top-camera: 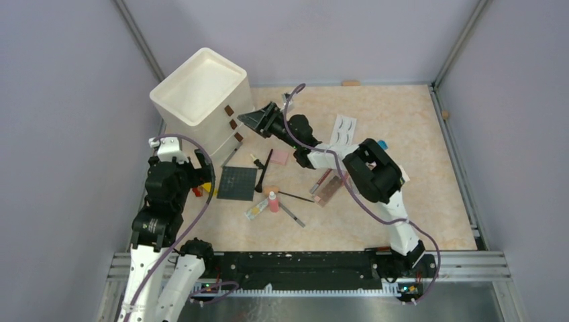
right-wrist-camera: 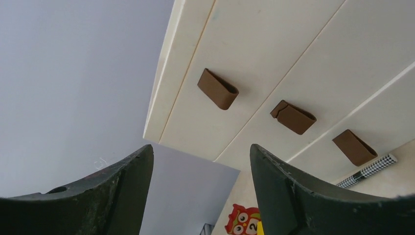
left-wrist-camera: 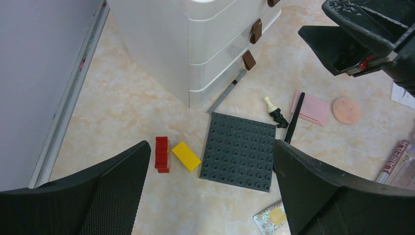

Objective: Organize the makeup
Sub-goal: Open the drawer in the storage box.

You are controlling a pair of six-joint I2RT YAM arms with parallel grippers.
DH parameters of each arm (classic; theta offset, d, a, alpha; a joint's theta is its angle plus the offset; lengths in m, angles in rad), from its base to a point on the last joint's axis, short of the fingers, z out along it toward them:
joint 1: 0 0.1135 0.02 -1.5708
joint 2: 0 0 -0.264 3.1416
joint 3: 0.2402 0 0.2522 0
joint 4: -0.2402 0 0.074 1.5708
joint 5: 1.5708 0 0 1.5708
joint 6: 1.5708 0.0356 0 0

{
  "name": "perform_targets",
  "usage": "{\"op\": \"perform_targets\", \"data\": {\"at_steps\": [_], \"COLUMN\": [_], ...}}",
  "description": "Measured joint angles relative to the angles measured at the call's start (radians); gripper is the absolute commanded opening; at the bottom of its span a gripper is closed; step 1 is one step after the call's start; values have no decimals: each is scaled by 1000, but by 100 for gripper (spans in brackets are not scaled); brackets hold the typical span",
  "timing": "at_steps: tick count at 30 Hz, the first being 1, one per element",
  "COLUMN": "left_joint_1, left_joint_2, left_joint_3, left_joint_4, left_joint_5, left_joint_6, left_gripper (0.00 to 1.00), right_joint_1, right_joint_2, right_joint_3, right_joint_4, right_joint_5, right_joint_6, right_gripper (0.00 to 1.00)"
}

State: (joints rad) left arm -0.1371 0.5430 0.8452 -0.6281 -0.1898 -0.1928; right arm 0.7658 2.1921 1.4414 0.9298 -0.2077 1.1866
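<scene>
Task at its outset: drawer unit (top-camera: pixel 201 94) shut, makeup (top-camera: pixel 274 201) — pink compact (left-wrist-camera: pixel 313 108), peach puff (left-wrist-camera: pixel 346 110) — loose on table (top-camera: pixel 402 121); left gripper (left-wrist-camera: pixel 210 147) and right gripper (right-wrist-camera: pixel 200 149) spread, empty.

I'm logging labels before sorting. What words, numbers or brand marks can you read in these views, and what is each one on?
"2": on the red owl sticker, at the bottom edge of the right wrist view. What the sticker is stuck to cannot be told.
Red lettering on the tube: too blurred to read.
Print on the false-eyelash card: too small to read.
Drawer unit: no text visible.
</scene>
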Motion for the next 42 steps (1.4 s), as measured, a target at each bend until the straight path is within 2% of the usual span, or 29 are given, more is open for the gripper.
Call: {"op": "perform_targets", "data": {"at_steps": [8, 16, 26, 42], "left_joint_1": [0, 0, 0, 3], "left_joint_2": [-2, -2, -4, -5], "left_joint_3": [0, 0, 0, 0], "left_joint_4": [0, 0, 0, 0], "left_joint_5": [2, 11, 10, 11], "left_joint_6": [0, 0, 1, 1], "left_gripper": [99, 99, 99, 99], "right_joint_1": [0, 5, 5, 11], "right_joint_2": [135, 215, 280, 328], "right_joint_3": [157, 294, 338, 446], "right_joint_4": [13, 13, -3, 10], "right_joint_5": [14, 34, 34, 10], "right_joint_6": [74, 120, 149, 193], "right_gripper": [69, 59, 57, 44]}}
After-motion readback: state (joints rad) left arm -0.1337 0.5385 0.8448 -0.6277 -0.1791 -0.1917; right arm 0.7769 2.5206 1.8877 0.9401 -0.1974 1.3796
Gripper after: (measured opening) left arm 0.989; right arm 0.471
